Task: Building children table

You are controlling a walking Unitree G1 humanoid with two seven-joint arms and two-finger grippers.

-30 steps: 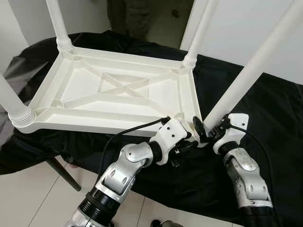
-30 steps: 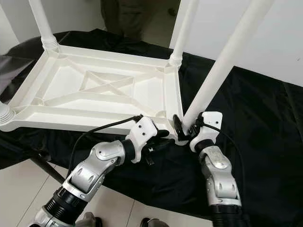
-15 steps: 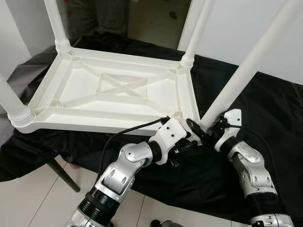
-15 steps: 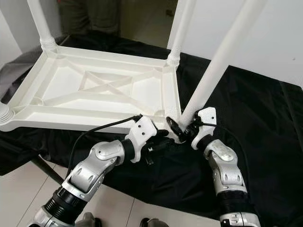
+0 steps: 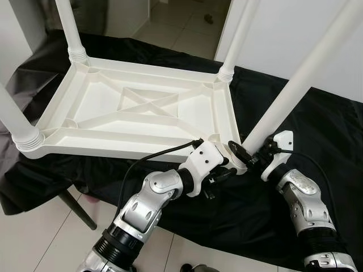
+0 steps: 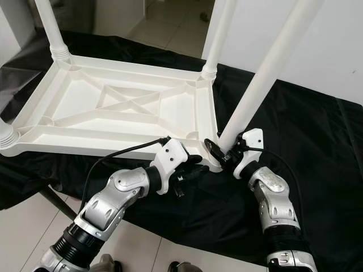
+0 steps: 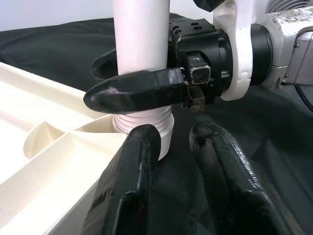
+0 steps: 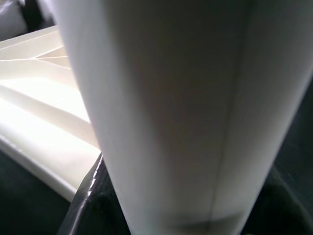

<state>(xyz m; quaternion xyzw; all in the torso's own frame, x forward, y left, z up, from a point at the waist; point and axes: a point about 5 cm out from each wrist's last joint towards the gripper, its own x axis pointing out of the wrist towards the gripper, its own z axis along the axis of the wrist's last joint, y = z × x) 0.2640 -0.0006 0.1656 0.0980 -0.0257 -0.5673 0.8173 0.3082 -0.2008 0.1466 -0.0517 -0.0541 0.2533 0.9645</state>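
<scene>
A white plastic tabletop (image 5: 142, 113) lay upside down on a black cloth (image 5: 317, 130), with four white legs (image 5: 295, 90) rising from its four corners; all four stood upright. The right gripper (image 5: 245, 157) was clamped around the base of the leg at the near right corner, one black finger (image 7: 137, 90) on each side; the left gripper (image 7: 171, 161) hovered just beside the same corner, its two fingers apart and holding nothing.
</scene>
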